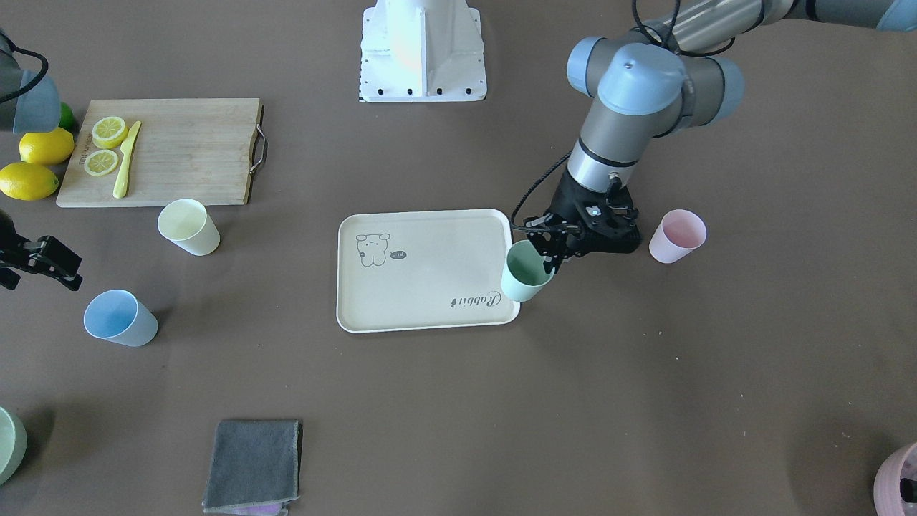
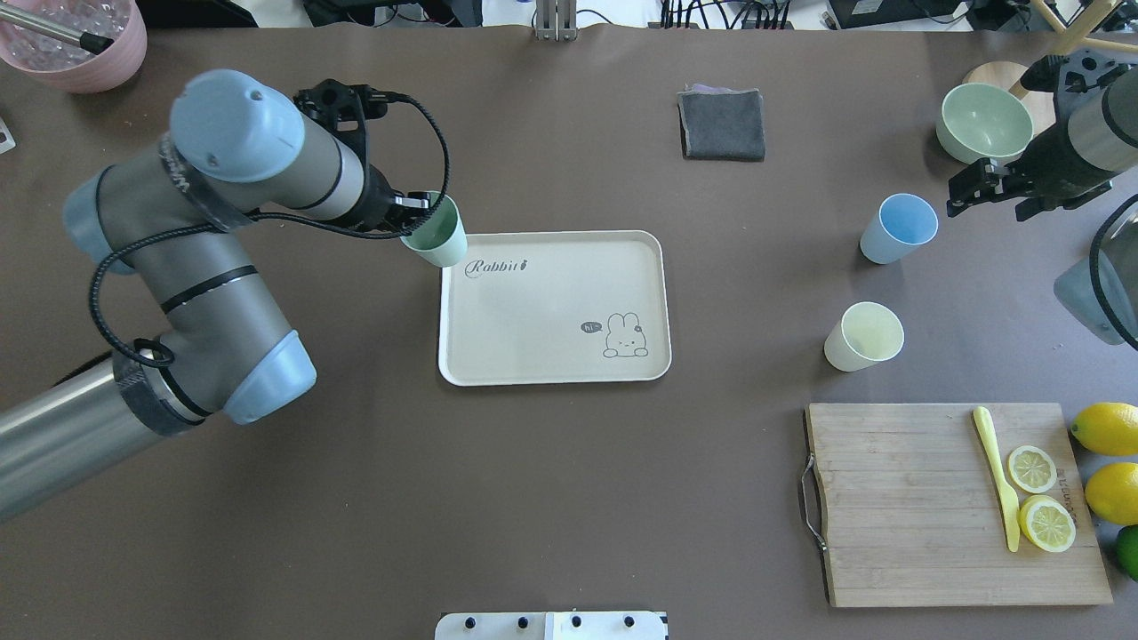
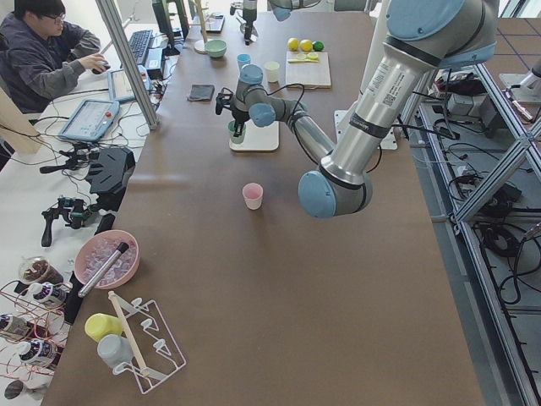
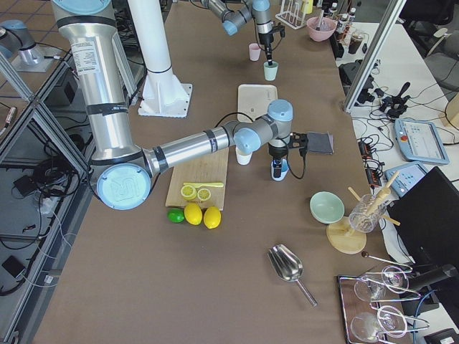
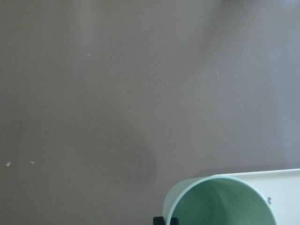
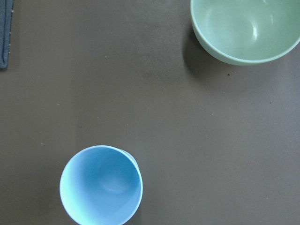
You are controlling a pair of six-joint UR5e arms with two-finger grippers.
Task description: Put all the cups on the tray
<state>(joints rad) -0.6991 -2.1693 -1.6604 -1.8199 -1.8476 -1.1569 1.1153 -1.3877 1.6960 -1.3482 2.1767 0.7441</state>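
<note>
wide brown table [image 2: 533, 498] first, and the biggest thing on it is the bamboo cutting board with a metal handle [image 2: 907, 507], on the robot's right. mid-table sits the cream-beige rectangular plastic tray [image 2: 533, 311], cartoon rabbit and "rabbit" script on its floor, and no tumbler standing inside it. far left corner, one dusky-pink round container [image 2: 71, 44], clear lumps in it and a dark-tipped handle poking out. far right, one wide pale green bowl [image 2: 982, 120], showing a bare inside. one grey folded cloth [image 2: 722, 124] lies beyond the tray.

now the tumblers, four in all, each showing a bare inside. the mint green plastic tumbler [image 2: 436, 236] is at the tray's far left corner, overlapping the rim. the left gripper [image 2: 422, 213] is pinched narrow on the tumbler's lip. whether its base rests or hangs i cannot tell. the light blue plastic tumbler [image 2: 898, 228] stands upright on the table right of the tray. the right gripper [image 2: 973, 187] hovers just beside it, touching nothing, and how far apart its jaws stand i cannot tell. the pale yellow plastic tumbler [image 2: 862, 336] stands near the blue one, between it and the board. the pale pink plastic tumbler [image 1: 677, 235] stands on the table left of the tray, just beside the left gripper.

small stuff: two whole yellow lemons [image 2: 1107, 427] and one green lime [image 2: 1127, 551] beside the board. on it, two lemon slices [image 2: 1031, 468] and one yellow plastic knife [image 2: 1000, 480].
</note>
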